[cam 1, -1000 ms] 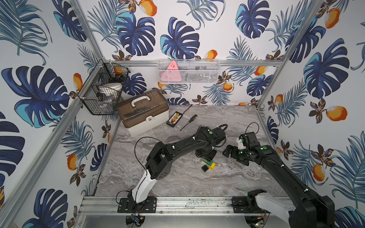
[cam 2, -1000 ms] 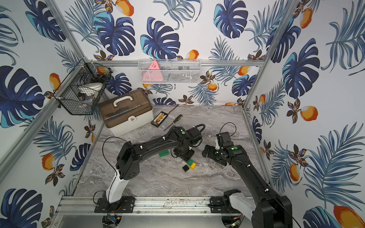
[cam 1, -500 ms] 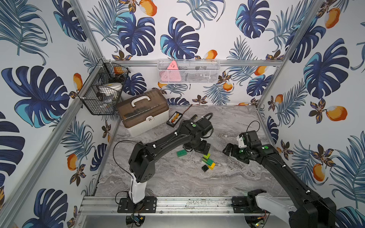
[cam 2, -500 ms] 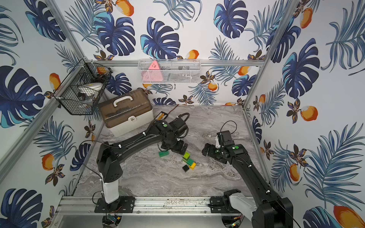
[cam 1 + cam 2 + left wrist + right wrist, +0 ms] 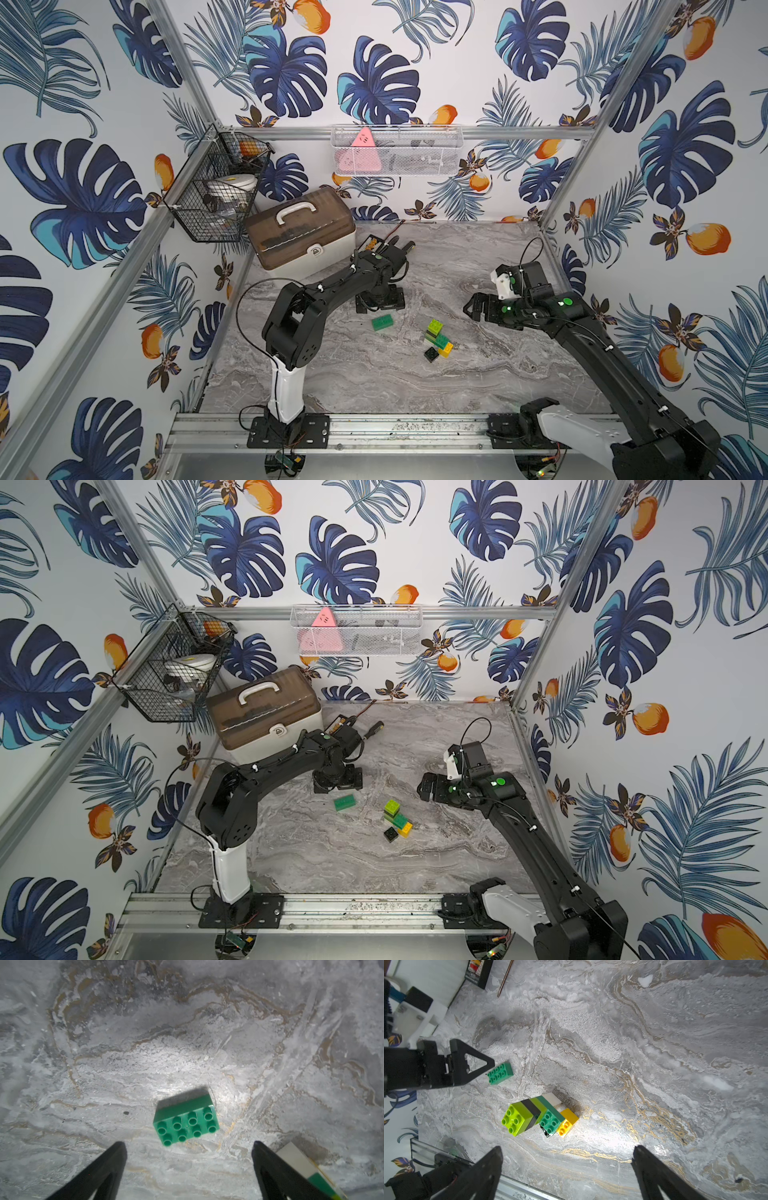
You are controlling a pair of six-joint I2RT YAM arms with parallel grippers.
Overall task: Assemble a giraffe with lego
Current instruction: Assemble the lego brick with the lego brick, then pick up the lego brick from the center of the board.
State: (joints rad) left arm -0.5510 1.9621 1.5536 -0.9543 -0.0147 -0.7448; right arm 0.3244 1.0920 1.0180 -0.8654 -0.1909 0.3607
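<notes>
My left claw [image 5: 188,1144] stands wide open and empty. The loose dark-green brick [image 5: 186,1122] lies studs-up on the counter [image 5: 104,1043] just ahead of its tips, untouched. My right claw [image 5: 566,1147] is spread and empty too, nearer the counter's right edge. About mid-counter between them sits the part-built giraffe [image 5: 537,1116], with a black brick [image 5: 431,354] just beside it. I judge the green brick is the piece to pick up next. Next I must square the jaws across its narrow width, close, then seat it on the figure.
</notes>
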